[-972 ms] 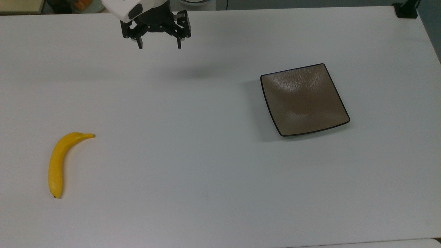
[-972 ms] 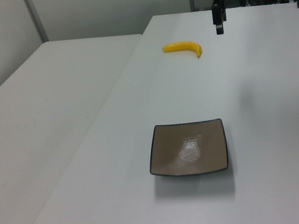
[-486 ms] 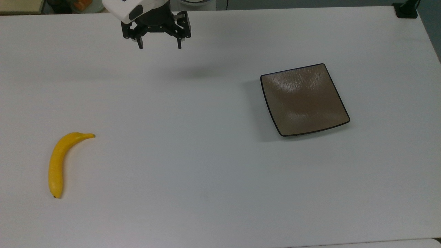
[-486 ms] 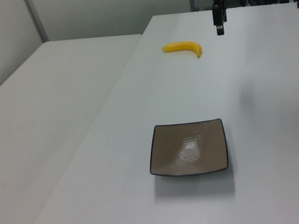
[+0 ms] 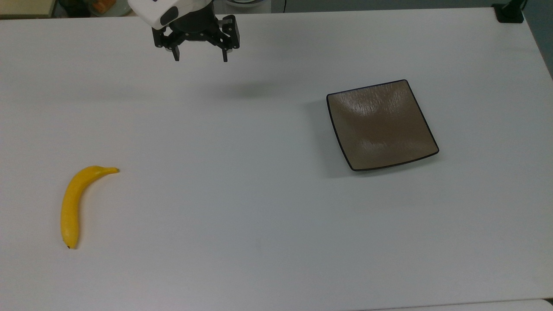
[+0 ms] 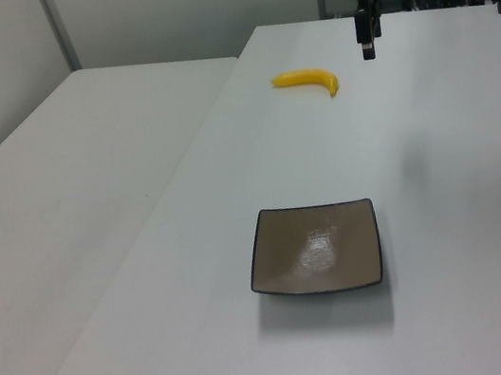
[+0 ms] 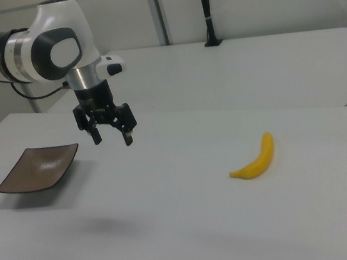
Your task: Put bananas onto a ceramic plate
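Yellow against the pale surface, the banana lies flat on its side at about eight o'clock in the top view, its tapered stem pointing up and to the top view's right, its dark tip toward the near edge. In the right view the banana sits well to the right view's right, alone on the white top. The ceramic plate, square, glossy brown-grey with a thin black rim, rests at about three o'clock in the top view, well apart from the banana and bare inside. In the left view the plate is near the middle and the banana lies farther back.

At about eleven o'clock in the top view the end effector hangs above the surface, its two black fingers spread wide with nothing between them, pointing downward. The right view shows the end effector in the air beside the plate, casting a soft shadow on the surface below, with the white arm reaching in from the right view's left.
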`<action>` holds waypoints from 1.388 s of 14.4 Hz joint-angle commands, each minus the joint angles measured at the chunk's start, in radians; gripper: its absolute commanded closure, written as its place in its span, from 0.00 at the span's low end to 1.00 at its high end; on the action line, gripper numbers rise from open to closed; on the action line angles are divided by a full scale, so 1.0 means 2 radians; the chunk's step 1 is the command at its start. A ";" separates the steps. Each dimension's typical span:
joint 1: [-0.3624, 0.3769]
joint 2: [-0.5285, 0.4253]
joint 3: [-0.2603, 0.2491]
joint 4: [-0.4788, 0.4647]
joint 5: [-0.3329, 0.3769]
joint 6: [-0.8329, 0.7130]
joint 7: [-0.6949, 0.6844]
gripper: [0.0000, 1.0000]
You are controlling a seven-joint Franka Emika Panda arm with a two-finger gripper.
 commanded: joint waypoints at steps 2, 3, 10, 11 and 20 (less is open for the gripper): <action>0.009 -0.009 -0.007 -0.011 -0.004 -0.001 0.012 0.00; 0.009 -0.008 -0.007 -0.011 -0.004 0.003 0.012 0.00; 0.007 -0.005 -0.007 -0.009 -0.006 0.025 -0.026 0.00; 0.005 -0.005 -0.007 -0.010 -0.006 0.046 -0.023 0.00; -0.005 0.012 -0.045 -0.008 0.001 0.156 0.011 0.00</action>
